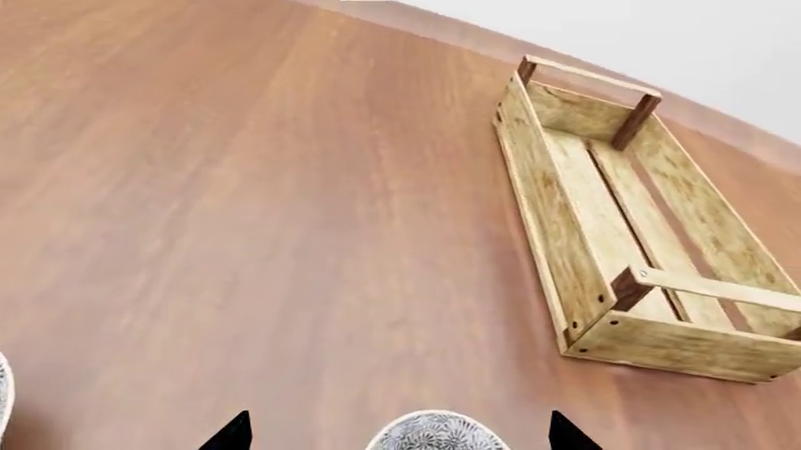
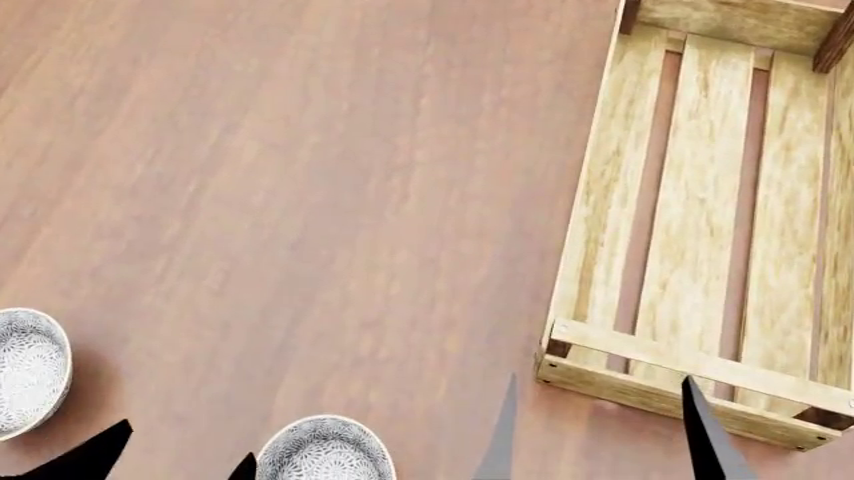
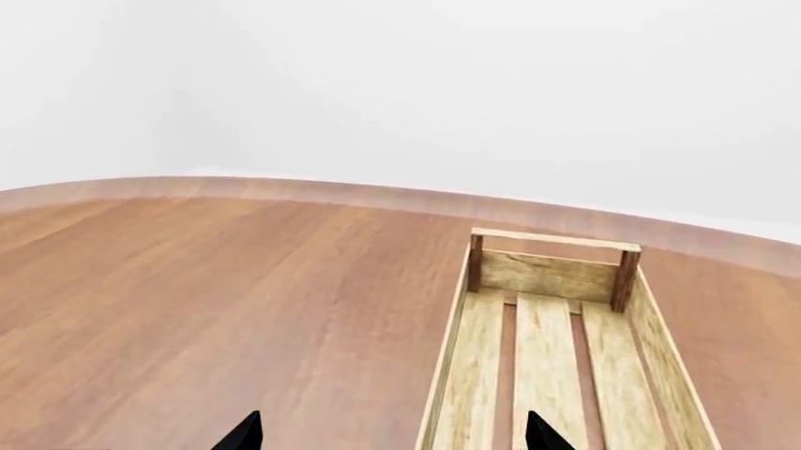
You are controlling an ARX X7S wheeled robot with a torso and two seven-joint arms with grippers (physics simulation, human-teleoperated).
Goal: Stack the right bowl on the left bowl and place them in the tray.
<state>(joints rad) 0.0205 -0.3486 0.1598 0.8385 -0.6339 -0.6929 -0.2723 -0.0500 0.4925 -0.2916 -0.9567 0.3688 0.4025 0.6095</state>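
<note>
Risk | we see both grippers, left gripper point(image 2: 180, 455) and right gripper point(image 2: 601, 430), spread wide, holding nothing | 2 bowls unstacked: right bowl point(image 2: 324, 450), left bowl point(image 2: 27, 370) | a rim grab could tip the right bowl | tray point(image 2: 587, 250) empty.

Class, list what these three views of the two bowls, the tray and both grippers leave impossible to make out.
- Left bowl: head view's left edge cuts it off.
- Right bowl: bottom edge crops it in head and left wrist views.
- Tray: far side runs off the head view.
- Left gripper, right gripper: only fingertips show.
</note>
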